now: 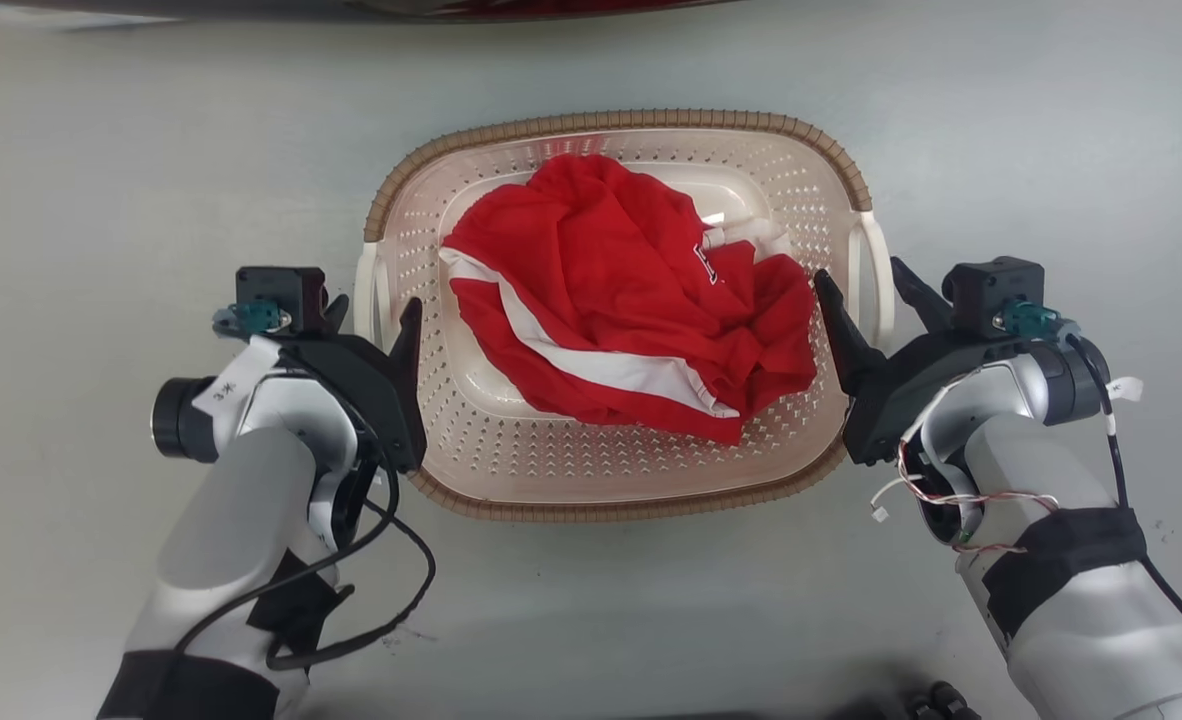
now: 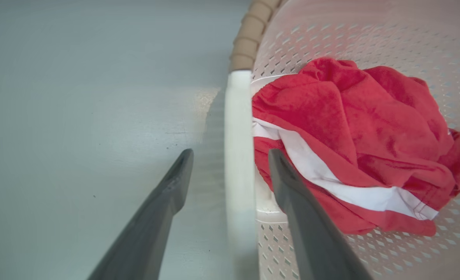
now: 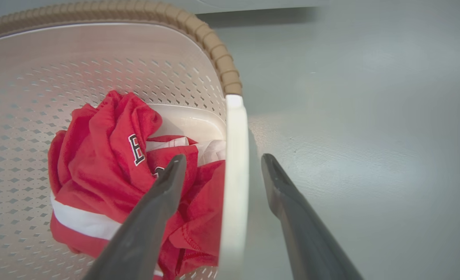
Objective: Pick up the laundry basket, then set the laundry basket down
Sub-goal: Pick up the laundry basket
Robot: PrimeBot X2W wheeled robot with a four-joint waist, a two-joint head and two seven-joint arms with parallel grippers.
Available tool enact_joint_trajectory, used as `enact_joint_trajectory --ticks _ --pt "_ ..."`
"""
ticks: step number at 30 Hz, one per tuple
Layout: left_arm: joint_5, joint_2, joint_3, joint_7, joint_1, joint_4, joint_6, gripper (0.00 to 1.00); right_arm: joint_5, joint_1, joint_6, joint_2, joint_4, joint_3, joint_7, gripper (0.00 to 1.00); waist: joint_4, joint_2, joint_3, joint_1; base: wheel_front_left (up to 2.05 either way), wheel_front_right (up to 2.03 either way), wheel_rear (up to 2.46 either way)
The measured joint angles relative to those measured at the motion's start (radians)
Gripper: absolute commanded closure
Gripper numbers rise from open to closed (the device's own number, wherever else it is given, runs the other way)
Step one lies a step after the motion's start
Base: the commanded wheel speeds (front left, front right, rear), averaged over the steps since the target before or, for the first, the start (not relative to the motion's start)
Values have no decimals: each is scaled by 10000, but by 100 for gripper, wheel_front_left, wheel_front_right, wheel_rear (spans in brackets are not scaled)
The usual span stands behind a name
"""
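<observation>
Cream-white perforated plastic laundry basket (image 1: 511,455) sits between the grippers. Left gripper (image 1: 376,310) and right gripper (image 1: 858,270) are released, each straddling a white loop handle (image 2: 237,136). Risk: unequal closure tilts it; right inner finger (image 3: 164,194) could snag red garment (image 1: 611,280).

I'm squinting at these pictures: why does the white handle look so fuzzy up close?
Left wrist view: the left handle sits very near the lens, so its near end smears. Right wrist view: the right handle blurs likewise, with pale glare on the floor. Head view: the basket is sharp, shadows soft.
</observation>
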Motion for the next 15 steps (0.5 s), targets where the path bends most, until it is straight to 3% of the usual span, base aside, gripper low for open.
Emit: enact_joint_trajectory --ticks 5,6,7,15 --pt "-50 -17 10 84 -424 451 -96 0 4 -337 65 73 407 40 10 0 -12 0 238 -1 0 0 0" --pt "-123 -33 21 86 -502 525 -100 100 38 -375 94 75 485 21 10 68 -7 0 279 -1 0 0 0" --pt "-182 -63 42 100 -669 711 -174 100 173 -463 159 79 683 12 81 100 9 0 350 -1 0 0 0" --pt "-309 -234 67 171 -1010 1290 -330 100 324 -740 267 174 1220 48 65 100 58 -3 419 -3 0 0 0"
